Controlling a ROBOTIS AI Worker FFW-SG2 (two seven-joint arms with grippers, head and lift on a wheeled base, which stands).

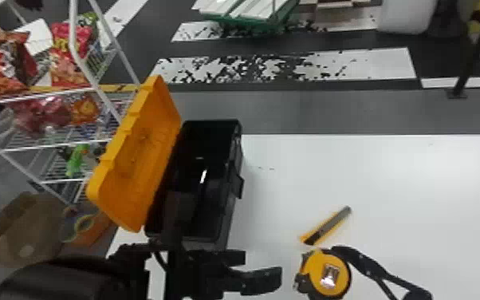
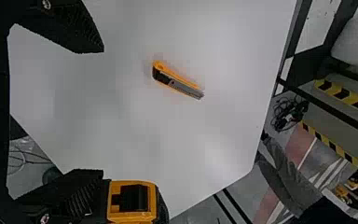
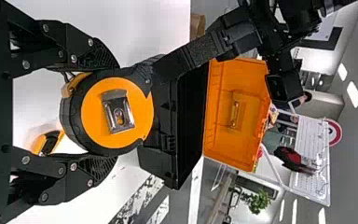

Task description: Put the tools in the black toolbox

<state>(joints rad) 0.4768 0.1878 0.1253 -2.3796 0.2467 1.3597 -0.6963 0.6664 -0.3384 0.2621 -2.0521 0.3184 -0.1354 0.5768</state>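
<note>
In the head view, nearest, the tape measure [image 1: 318, 268] turns its round orange face and metal clip upward, between the fingers of the right tool [image 1: 355, 257], which are closed on its sides. Beyond, the utility knife [image 1: 328, 226] lies flat on the white desk [image 1: 390, 175], long axis slanting, grey end toward 2 o'clock. The black toolbox [image 1: 223, 211] points its length between 12 and 1 o'clock, orange lid [image 1: 135, 159] open at its 9 o'clock side. The left wrist view presents the tape measure edge-on, a black panel in its side. From the left tool [image 1: 261, 266], wide open and empty, the tape measure is at 3 o'clock, the knife at 2, the toolbox at 11.
</note>
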